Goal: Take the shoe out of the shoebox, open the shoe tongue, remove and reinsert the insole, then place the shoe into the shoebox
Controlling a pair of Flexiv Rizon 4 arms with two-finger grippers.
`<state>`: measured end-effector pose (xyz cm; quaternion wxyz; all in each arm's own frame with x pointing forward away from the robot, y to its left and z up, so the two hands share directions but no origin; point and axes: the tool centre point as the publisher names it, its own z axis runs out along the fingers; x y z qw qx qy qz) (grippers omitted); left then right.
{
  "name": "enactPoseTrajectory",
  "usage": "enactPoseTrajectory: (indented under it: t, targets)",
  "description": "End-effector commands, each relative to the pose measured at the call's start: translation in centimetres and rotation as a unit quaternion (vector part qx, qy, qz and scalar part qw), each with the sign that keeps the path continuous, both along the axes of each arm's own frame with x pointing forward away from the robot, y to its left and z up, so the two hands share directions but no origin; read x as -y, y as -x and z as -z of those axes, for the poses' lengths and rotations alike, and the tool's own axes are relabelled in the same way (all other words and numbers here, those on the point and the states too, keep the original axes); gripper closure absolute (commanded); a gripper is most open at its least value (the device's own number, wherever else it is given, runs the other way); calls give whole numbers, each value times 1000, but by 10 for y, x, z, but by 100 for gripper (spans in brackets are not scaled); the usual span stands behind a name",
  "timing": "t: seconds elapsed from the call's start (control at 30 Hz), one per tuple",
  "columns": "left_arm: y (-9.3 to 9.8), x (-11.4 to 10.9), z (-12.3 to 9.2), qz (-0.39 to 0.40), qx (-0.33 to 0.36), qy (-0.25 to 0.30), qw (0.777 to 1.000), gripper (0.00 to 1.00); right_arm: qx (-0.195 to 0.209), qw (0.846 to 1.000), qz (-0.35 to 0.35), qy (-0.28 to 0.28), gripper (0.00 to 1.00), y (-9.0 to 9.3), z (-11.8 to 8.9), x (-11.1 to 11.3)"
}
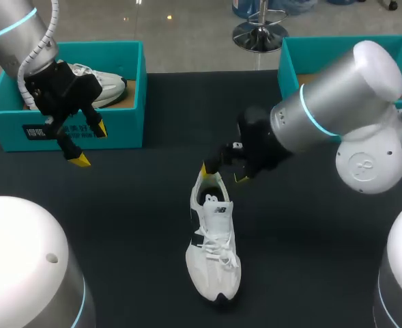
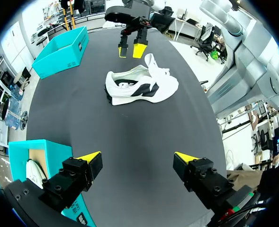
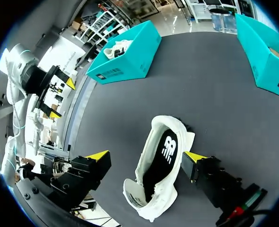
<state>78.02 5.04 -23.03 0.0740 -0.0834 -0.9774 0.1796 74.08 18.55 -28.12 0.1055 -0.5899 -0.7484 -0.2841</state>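
While the shoe (image 1: 213, 249) stands on its sole on the dark tabletop (image 1: 132, 225) in the lower middle of the head view, toe toward the lower edge, it lies well apart from both teal boxes: the shoebox (image 1: 129, 109) at the upper left, in which a second white shoe (image 1: 102, 85) is seen, and another box (image 1: 291, 65) at the upper right. The right tool (image 1: 222, 172) is held just above the heel collar with its yellow tips apart and nothing clamped; in its wrist view the shoe's opening lies between the spread fingers (image 3: 97, 155) and the dark insole (image 3: 164, 153) is seen inside. The left tool (image 1: 91, 143) hangs in front of the upper-left shoebox, likewise spread and empty. The shoe is judged to be out of its box, with the tongue and insole work at hand. For this to be done well, the shoe should be steadied first, probably by the left tool at the toe, since so light a thing is easily dragged or tipped. The tongue (image 1: 218, 209) should be lifted forward so that the throat is widened, and the insole pinched at its heel edge, one finger inside the collar, and drawn up slowly so that it is not creased
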Motion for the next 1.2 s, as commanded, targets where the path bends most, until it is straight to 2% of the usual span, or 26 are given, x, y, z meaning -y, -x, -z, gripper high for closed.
enactPoseTrajectory:
  t: [0.03, 0.2, 0.23, 0.27, 0.3, 0.57, 0.7, 1.2]
  targets:
    - [1, 0, 0, 0, 0, -1, 1000, 0, 39, 980, 74, 183, 0, 13, 0, -6]
    - [1, 0, 0, 0, 0, -1, 1000, 0, 42, 976, 76, 198, 0, 19, 2, -10]
    - [1, 0, 0, 0, 0, -1, 1000, 0, 44, 976, 76, 200, 11, 19, 2, -11]
    - [1, 0, 0, 0, 0, -1, 1000, 0, 46, 975, 77, 203, 65, 19, 2, -12]
    - [1, 0, 0, 0, 0, -1, 1000, 0, 46, 974, 76, 207, 98, 20, 1, -12]
    - [1, 0, 0, 0, 0, -1, 1000, 0, 33, 973, 78, 214, 100, 17, 2, -16]
    - [1, 0, 0, 0, 0, -1, 1000, 0, 15, 973, 81, 215, 100, 14, 7, -15]
    - [1, 0, 0, 0, 0, -1, 1000, 0, -32, 978, 57, 200, 100, -6, 54, -28]
